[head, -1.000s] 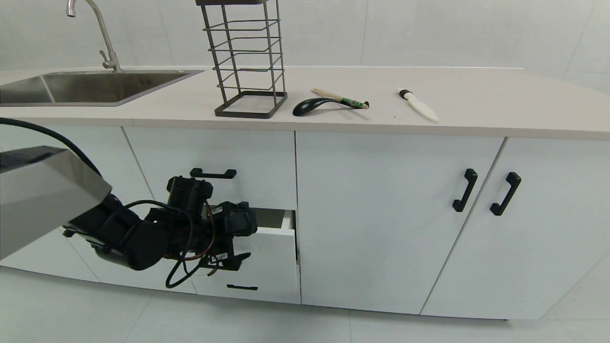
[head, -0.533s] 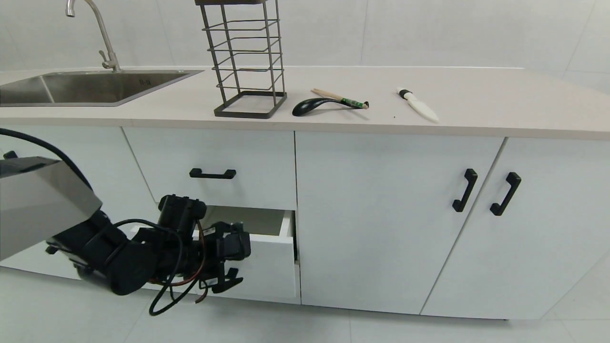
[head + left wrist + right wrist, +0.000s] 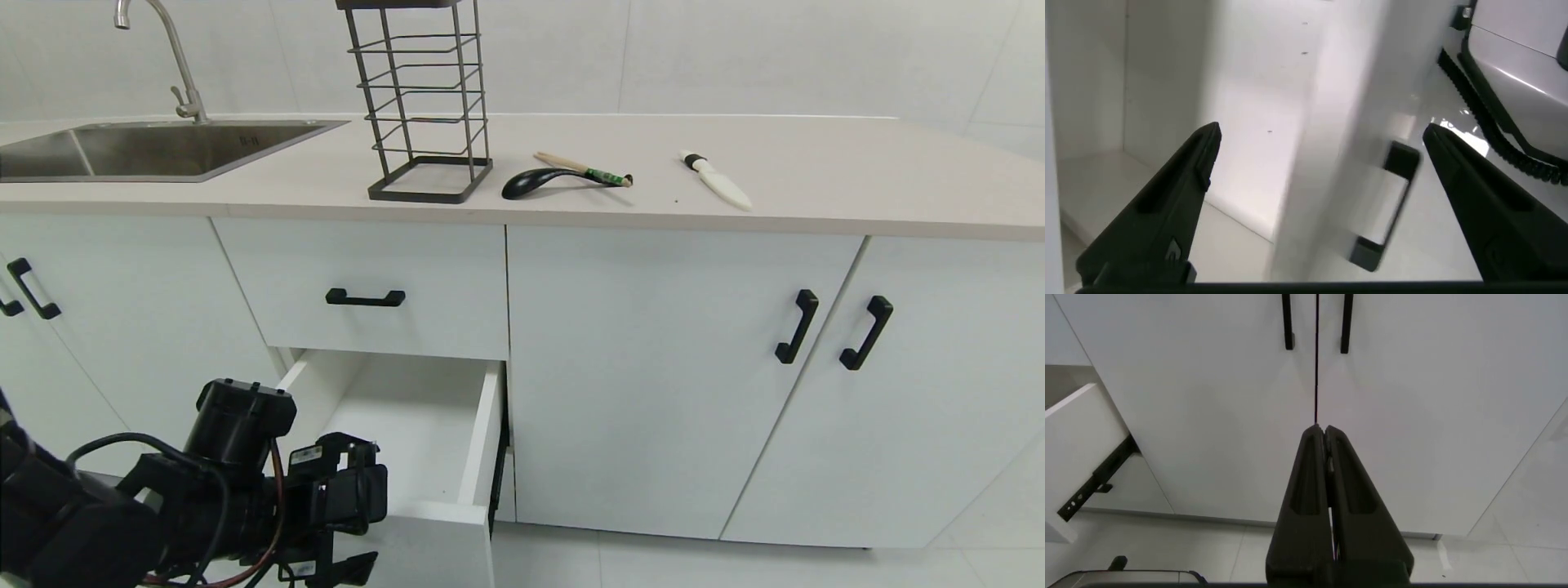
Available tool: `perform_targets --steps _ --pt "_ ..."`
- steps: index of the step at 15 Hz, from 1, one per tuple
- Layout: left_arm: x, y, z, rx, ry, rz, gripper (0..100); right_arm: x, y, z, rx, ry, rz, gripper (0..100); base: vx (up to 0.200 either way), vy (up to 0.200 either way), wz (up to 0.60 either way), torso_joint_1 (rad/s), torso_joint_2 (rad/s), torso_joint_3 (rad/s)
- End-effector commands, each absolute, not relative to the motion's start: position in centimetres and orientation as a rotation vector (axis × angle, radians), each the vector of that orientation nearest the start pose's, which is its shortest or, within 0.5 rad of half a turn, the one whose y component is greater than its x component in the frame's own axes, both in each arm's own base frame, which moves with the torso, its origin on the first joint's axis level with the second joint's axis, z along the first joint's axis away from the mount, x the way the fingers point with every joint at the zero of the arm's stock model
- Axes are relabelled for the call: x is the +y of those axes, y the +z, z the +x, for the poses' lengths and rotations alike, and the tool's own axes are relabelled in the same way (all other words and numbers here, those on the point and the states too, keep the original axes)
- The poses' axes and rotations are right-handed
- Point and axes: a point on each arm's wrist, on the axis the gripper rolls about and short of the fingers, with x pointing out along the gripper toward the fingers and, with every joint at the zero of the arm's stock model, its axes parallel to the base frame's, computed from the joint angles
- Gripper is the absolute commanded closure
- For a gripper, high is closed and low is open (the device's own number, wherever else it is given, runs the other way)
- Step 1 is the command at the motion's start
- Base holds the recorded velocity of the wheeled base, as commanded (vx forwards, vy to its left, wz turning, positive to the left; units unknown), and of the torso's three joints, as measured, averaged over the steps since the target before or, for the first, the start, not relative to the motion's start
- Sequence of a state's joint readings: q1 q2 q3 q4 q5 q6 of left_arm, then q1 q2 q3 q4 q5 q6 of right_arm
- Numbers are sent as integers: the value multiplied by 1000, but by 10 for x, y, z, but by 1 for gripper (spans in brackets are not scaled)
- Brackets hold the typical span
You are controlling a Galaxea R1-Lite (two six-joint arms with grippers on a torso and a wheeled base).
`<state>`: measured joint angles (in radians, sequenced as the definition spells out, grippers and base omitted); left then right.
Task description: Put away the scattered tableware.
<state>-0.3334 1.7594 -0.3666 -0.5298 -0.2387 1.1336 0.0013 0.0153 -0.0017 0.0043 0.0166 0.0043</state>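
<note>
Our left end effector (image 3: 359, 510) sits low at the front of the open drawer (image 3: 408, 425), fingers spread wide and holding nothing. We judge the drawer stands open to receive the tableware. The spoon (image 3: 539, 178), the chopsticks (image 3: 581, 168) lying across it and the knife (image 3: 718, 181) lie on the table (image 3: 857, 155), near the rack (image 3: 424, 98).

The left wrist view adds the drawer's handle (image 3: 1384, 204) between the spread fingers, untouched. The right wrist view gives the right end effector (image 3: 1319, 437), fingers pressed together on nothing, facing cabinet doors (image 3: 1208, 416).
</note>
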Motion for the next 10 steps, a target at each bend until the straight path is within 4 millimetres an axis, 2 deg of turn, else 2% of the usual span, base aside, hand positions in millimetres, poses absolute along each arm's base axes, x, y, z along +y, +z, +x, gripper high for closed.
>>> perform_targets --steps 1,5,6,7,8,10 --pt "-80 64 208 450 -973 1074 0 0 76 -22 20 18 5 100 0 0 0 0 0 0" --pt "-71 77 180 409 -952 1066 0 0 76 -22 20 18 5 100 0 0 0 0 0 0" --pt "-71 77 180 409 -952 1066 0 0 76 -22 20 18 5 100 0 0 0 0 0 0" --pt "-66 90 165 368 -914 1035 0 0 76 -22 20 18 5 100 0 0 0 0 0 0" --pt "-63 100 158 358 -888 991 0 0 76 -22 20 18 5 100 0 0 0 0 0 0" --pt "-59 120 150 375 -798 767 0 0 76 -22 20 18 5 100 0 0 0 0 0 0"
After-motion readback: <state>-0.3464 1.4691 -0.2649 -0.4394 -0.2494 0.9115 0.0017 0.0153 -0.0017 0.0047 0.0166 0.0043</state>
